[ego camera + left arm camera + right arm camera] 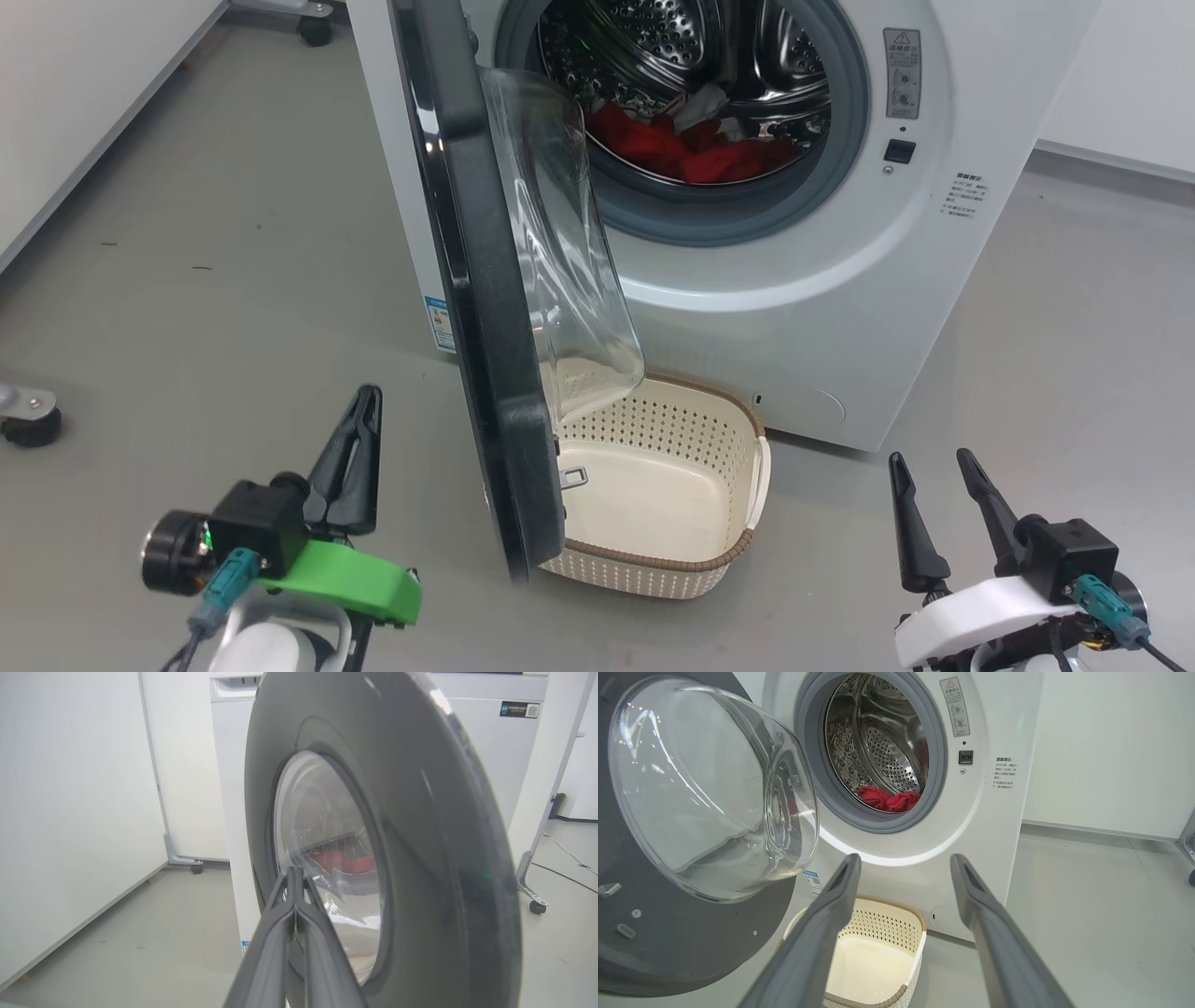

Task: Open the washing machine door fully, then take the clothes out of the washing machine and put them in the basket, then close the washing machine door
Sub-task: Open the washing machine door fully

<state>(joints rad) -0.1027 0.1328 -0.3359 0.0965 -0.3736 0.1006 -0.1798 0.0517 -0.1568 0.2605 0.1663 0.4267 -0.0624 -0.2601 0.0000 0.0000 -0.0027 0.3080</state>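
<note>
While the door [476, 280] stands open, swung out from the washing machine [840, 280], the red clothes [691, 154] lie low in the drum. Basket [653, 563] on the floor under the door, close to the machine's front. Left fingers [350, 457] pressed together, left of the door, apart from it. Right fingers [913, 523] spread, right of the basket.

Robot test room, not a home: a white washing machine [822, 308] stands alone on a bare grey floor [233, 233] ahead of the left gripper [371, 397]. White partition panels [70, 788] on castor wheels [196, 868] stand to that gripper's left, and a loose cable [565, 850] trails to its right.
</note>
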